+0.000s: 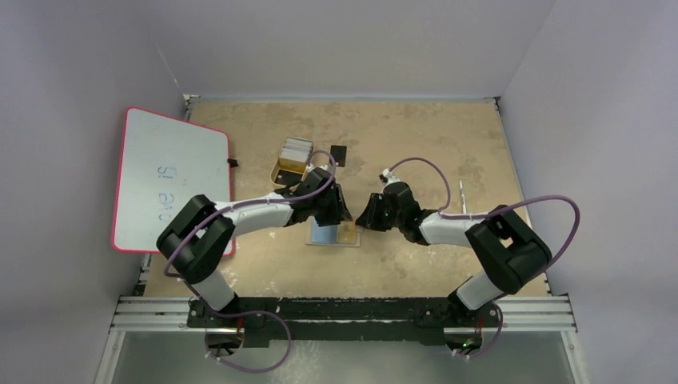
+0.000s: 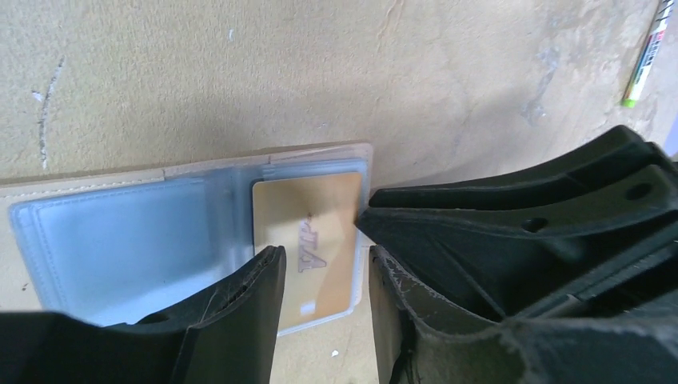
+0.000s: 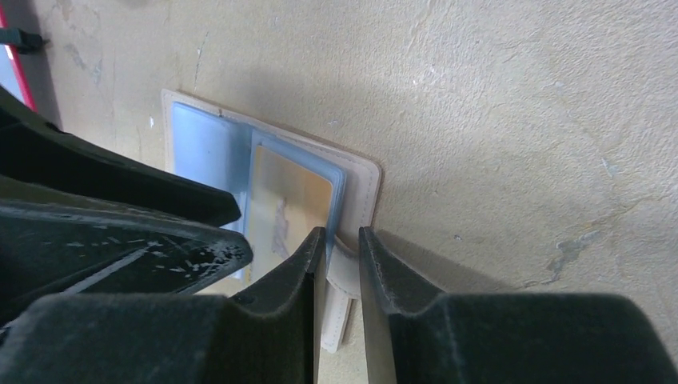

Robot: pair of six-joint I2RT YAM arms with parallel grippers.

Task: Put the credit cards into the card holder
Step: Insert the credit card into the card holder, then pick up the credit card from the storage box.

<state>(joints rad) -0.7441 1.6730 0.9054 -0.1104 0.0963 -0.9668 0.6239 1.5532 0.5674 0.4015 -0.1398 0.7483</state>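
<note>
Pinching the tan closure tab [image 3: 340, 276] of the card holder [image 3: 200, 144], the right end effector [image 3: 342, 240] has its fingers drawn almost together with only that strap between them, pinning the open wallet flat on the table [image 1: 416, 136]. Facing it across the holder, the left end effector [image 2: 324, 272] hangs with its fingers parted and nothing gripped. Under the gap between them lies the orange-gold card [image 2: 308, 216], tucked beneath the clear sleeve of a pocket, its long axis running along the fingers' own direction rather than across them. That card looks seated, so I judge the next move to be a fetch. From the left end effector, the rest of the credit cards lie beyond its fingertips, away from the arm bases. A pale stack [image 1: 294, 149] rests in a small yellow tray [image 1: 278, 172] off to its outer side, and a single black card [image 1: 339, 154] lies flat on the table straight ahead. Both sit nearer the left arm than the right, which suits the right one steadying the wallet while the left goes for them.
</note>
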